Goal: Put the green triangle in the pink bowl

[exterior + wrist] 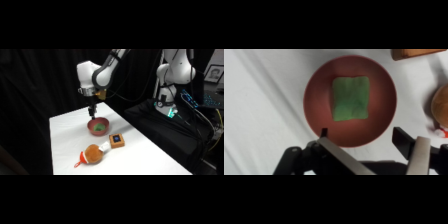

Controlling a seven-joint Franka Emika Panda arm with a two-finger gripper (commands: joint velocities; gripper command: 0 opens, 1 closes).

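- On the white table (65, 145), the pink bowl (98, 127) sits near the far end, with the green triangle (100, 128) lying flat inside it.
- From the wrist view, the green piece (351, 98) rests on the bowl's floor, clear of the rim (314, 85) all round.
- Directly above the bowl hangs the tool (92, 113), released and holding nothing; in the wrist view its two fingers (416, 152) stand spread, one each side of the bowl's near edge.
- Nearer the camera lies an orange-brown round object (92, 154) on its side, and just beside it a brown square block (117, 140) with a dark mark on top.
- Behind the table the room is dark, hung with black cloth (30, 85).
- At upper right stands the arm's white base (175, 75), with cables (197, 107) trailing over a black-draped stand.
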